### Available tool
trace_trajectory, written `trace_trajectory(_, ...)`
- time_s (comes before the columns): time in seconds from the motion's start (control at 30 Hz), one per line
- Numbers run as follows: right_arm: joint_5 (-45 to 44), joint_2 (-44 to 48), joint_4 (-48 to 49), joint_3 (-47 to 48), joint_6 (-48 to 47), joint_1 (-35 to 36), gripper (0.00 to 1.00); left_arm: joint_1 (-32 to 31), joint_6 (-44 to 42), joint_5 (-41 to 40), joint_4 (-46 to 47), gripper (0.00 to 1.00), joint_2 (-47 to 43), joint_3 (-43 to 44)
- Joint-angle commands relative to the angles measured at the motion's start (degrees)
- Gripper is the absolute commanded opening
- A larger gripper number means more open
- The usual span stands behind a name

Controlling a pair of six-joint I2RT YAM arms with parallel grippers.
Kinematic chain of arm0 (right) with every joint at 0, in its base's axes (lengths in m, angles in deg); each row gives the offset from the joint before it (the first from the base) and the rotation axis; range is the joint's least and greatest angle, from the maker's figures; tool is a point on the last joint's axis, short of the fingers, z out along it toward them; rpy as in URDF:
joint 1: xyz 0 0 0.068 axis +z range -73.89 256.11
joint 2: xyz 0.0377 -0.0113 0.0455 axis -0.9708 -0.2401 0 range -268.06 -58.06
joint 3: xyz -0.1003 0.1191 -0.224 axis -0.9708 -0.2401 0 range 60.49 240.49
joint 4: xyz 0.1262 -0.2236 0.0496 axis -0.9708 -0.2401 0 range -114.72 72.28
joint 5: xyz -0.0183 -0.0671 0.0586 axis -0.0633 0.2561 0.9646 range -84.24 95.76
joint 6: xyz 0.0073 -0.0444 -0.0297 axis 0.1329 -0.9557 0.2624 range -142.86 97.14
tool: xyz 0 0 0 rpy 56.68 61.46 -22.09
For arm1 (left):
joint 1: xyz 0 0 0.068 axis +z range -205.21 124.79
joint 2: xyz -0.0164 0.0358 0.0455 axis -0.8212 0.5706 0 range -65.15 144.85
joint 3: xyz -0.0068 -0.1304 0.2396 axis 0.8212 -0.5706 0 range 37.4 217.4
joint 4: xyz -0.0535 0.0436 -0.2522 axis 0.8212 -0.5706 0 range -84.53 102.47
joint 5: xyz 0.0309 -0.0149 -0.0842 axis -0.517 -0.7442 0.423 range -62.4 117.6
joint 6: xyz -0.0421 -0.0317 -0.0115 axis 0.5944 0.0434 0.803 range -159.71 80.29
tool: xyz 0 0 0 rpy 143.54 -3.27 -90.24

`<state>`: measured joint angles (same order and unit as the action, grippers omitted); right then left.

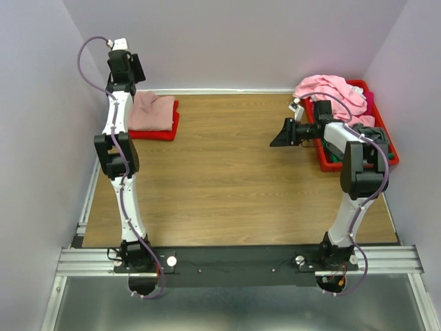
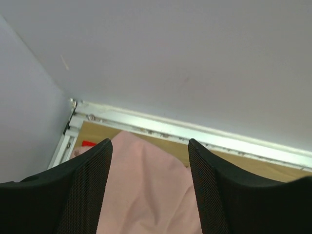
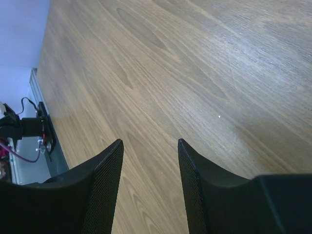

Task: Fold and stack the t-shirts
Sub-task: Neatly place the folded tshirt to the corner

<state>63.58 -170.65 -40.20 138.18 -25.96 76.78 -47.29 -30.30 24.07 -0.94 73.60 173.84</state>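
Left gripper [image 2: 150, 143], fingers spread and holding nothing, hovers over a folded dusty-pink fabric t-shirt [image 1: 153, 110]. That shirt lies on a folded bright red t-shirt [image 1: 169, 131] at the far left corner of the wooden table [image 1: 227, 200]. Right gripper [image 3: 150, 142], likewise parted and empty, points left over bare wood. A loose light-pink t-shirt heap [image 1: 329, 89] fills a red plastic bin [image 1: 391, 146] at the far right edge, behind that gripper. The right arm looks much nearer to it.

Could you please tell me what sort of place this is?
Probably a robotics lab work cell, not a home: a wood-grain table boxed in by plain pale walls, a left arm and a right arm bolted to an aluminium rail, and a red bin of t-shirts.
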Motion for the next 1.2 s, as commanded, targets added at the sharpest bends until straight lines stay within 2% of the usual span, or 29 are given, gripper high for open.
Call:
trace_trajectory(0.0, 2.0, 0.5, -1.0, -0.3, -0.5, -0.4, 0.56, 0.8, -0.4, -3.0, -1.9, 0.71, 2.6, -0.8)
trace_trajectory(0.07, 2.2, 0.1, -1.1, -0.3, -0.5, -0.4, 0.56, 1.4, -0.4, -2.5, 0.0, 0.71, 3.2, -1.7)
trace_trajectory(0.47, 2.6, -0.8, -1.4, -0.1, -0.9, -1.7, 0.56, 4.3, 0.9, -0.9, -3.6, 0.71, 10.3, 3.8)
trace_trajectory(0.73, 3.2, -0.8, -1.6, 0.0, -0.9, -2.1, 0.56, 6.0, 3.4, 3.3, -4.9, 0.71, 12.2, 4.8)
trace_trajectory(0.87, 3.4, -0.7, -1.8, 0.1, -0.9, -2.4, 0.56, 6.5, 4.6, 7.2, -6.2, 0.66, 13.6, 5.9)
trace_trajectory(1.03, 3.6, -0.6, -1.9, 0.1, -0.9, -3.0, 0.56, 6.6, 5.4, 8.5, -6.6, 0.63, 13.9, 5.9)
trace_trajectory(1.1, 3.9, -0.5, -1.9, 0.1, -0.8, -3.2, 0.56, 6.9, 6.3, 9.5, -6.6, 0.57, 14.0, 5.9)
trace_trajectory(1.17, 4.0, -0.4, -1.9, 0.1, -0.8, -3.4, 0.56, 7.1, 6.9, 10.4, -6.9, 0.54, 14.1, 5.9)
